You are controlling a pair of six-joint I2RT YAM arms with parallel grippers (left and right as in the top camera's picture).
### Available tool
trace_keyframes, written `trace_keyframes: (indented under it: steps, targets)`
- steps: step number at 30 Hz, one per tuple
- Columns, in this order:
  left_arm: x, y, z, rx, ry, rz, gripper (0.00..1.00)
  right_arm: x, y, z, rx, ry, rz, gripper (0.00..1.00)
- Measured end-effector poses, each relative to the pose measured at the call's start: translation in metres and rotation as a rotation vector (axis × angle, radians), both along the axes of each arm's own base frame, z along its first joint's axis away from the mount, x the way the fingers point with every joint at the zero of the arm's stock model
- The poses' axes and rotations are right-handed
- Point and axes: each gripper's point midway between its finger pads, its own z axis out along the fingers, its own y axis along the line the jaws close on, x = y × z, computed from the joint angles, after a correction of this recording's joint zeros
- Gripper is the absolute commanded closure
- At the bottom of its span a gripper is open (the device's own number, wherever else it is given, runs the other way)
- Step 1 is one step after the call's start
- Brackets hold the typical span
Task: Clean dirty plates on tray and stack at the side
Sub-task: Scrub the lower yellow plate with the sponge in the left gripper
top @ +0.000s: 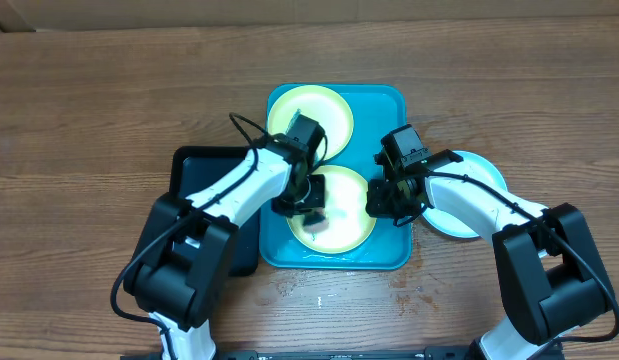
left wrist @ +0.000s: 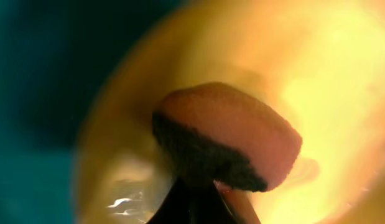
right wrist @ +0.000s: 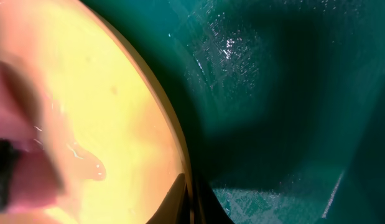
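Observation:
The turquoise tray point(top: 389, 108) holds two plates. The far plate point(top: 324, 110) lies at its back, and the near plate point(top: 351, 228) lies at its front. My left gripper point(top: 309, 207) is shut on a sponge point(left wrist: 242, 130) with a dark scrub side and presses it onto the near plate point(left wrist: 329, 81). My right gripper point(top: 380, 200) is shut on that plate's right rim point(right wrist: 117, 124), with the rim between its fingers point(right wrist: 192, 202). A third plate point(top: 479, 175) lies on the table right of the tray, under my right arm. Any smears are hidden or too blurred to tell.
A smaller black tray point(top: 204, 180) lies against the turquoise tray's left side, under my left arm. The wood table point(top: 89, 120) extends on all sides. Wet streaks show on the near plate beside the sponge point(right wrist: 86, 165).

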Motion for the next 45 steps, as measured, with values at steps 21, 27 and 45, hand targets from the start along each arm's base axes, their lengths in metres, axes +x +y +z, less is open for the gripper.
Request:
trace_keyframes:
  steps: [21, 27, 45]
  targets:
    - [-0.003, -0.075, 0.0, -0.285, 0.017, -0.217, 0.96, -0.001, -0.002, -0.001, 0.0, 0.013, -0.012, 0.96]
    - [-0.033, -0.08, 0.001, -0.327, 0.153, -0.223, 0.96, -0.001, -0.002, -0.001, 0.0, 0.014, -0.012, 0.96]
    - [-0.003, 0.033, 0.005, 0.345, 0.046, 0.004, 0.96, -0.003, 0.004, 0.0, 0.012, 0.016, 0.003, 0.96]
